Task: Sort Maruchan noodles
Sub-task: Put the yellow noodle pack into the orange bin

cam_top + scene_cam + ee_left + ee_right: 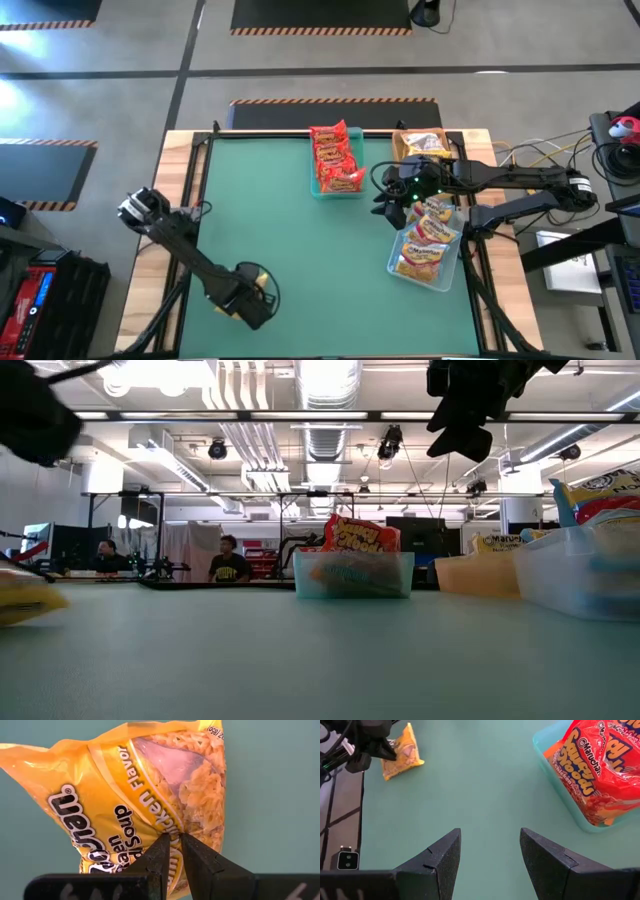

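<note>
Left end effector [171, 851] pinched on yellow chicken-flavor Maruchan packet [142, 795], tabletop [290, 230] 7 o'clock, so you can lift it | right end effector [490, 855] wide, empty, beside teal tray [322, 187], 1 o'clock.

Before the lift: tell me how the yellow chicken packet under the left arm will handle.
Likely light: the yellow packet shows loose dry noodles through thin film. Probably floppy, since the left gripper pinches only its body near the middle, so the rest may sag. The glossy wrap could slip from the fingers.
</note>
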Robot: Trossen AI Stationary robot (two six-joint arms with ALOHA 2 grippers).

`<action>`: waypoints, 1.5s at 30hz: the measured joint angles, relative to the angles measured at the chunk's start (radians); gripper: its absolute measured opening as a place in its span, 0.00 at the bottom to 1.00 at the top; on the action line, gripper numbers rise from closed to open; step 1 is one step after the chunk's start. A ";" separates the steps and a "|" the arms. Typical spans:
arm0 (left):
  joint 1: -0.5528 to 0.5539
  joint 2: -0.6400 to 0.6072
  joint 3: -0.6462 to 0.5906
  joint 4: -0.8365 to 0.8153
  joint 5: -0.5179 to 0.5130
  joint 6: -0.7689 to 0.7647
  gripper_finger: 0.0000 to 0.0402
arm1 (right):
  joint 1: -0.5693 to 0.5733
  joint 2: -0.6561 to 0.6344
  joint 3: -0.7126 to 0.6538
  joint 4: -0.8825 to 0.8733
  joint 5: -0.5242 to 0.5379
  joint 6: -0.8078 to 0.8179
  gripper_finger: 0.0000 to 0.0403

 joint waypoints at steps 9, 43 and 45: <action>0.164 0.002 -0.001 0.060 -0.115 0.301 0.09 | 0.000 0.000 0.000 0.000 0.000 -0.005 0.48; 0.556 0.009 -0.002 0.544 0.008 0.656 0.09 | 0.000 0.000 0.000 -0.001 0.000 -0.126 0.48; 0.540 0.009 -0.002 0.544 -0.063 0.533 0.09 | 0.000 0.000 0.000 -0.001 0.000 -0.132 0.48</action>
